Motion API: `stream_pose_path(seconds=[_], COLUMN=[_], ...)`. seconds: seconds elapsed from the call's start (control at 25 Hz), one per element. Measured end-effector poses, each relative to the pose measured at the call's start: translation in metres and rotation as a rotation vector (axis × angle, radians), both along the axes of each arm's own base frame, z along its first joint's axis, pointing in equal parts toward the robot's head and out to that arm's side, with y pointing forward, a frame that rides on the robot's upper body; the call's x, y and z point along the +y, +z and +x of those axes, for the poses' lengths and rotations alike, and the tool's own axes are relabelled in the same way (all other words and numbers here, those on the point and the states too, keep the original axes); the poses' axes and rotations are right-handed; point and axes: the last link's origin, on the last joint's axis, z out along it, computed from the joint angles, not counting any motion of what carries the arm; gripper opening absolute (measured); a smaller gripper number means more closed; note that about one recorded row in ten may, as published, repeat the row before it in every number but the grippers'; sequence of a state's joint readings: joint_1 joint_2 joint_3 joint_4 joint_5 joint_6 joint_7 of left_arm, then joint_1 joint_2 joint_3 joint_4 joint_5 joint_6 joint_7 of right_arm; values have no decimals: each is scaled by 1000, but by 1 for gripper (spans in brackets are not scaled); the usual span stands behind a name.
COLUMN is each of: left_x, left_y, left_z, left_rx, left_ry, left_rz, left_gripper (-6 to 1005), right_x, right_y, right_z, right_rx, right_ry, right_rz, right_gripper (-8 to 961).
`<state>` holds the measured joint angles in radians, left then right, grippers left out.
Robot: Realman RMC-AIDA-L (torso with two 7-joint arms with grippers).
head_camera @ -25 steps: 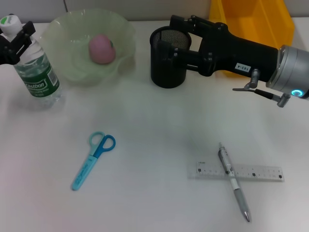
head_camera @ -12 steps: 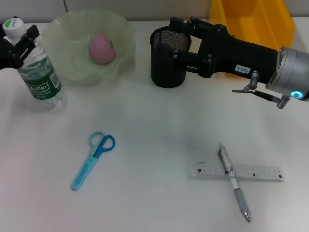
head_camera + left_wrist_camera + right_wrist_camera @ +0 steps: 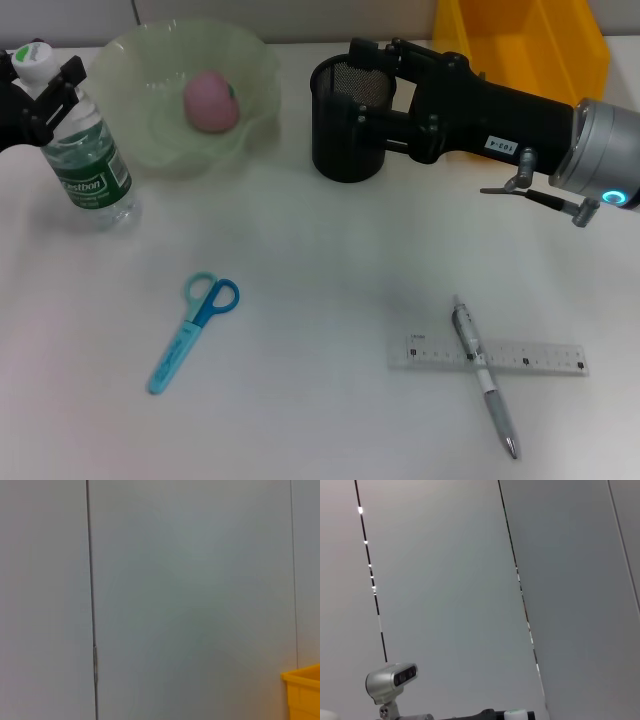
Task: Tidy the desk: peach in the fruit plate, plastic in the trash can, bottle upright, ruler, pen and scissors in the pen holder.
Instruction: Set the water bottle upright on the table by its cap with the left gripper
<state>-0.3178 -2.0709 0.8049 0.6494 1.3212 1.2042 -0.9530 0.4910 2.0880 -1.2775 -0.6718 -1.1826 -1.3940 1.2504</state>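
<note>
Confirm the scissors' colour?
Light blue scissors, darker blue handle loop; head view shows them best.

The bottle (image 3: 82, 150) stands at the desk's (image 3: 320, 260) far left, the plate (image 3: 185, 95) with the peach (image 3: 210, 100) right of it, then the holder (image 3: 348, 118). Nearer, the scissors (image 3: 193, 331) lie left; the pen (image 3: 484, 375) crosses the ruler (image 3: 497, 354) right.

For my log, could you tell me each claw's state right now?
Left claw: closed on the bottle.
Right claw: closed on the pen holder.
</note>
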Motion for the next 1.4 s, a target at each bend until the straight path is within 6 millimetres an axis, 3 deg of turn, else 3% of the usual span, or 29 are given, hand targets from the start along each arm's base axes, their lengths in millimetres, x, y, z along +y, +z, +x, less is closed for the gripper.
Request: stream_pose_path(seconds=[1.4], left_x=[-1], left_y=[-9], left_z=[-3], left_rx=[8], left_ry=[5], left_rz=[0], left_gripper=[460], right_x=[2], right_y=[0], right_z=[2], right_rx=[-2], right_ry=[-11], right_rz=[5], right_gripper=[747])
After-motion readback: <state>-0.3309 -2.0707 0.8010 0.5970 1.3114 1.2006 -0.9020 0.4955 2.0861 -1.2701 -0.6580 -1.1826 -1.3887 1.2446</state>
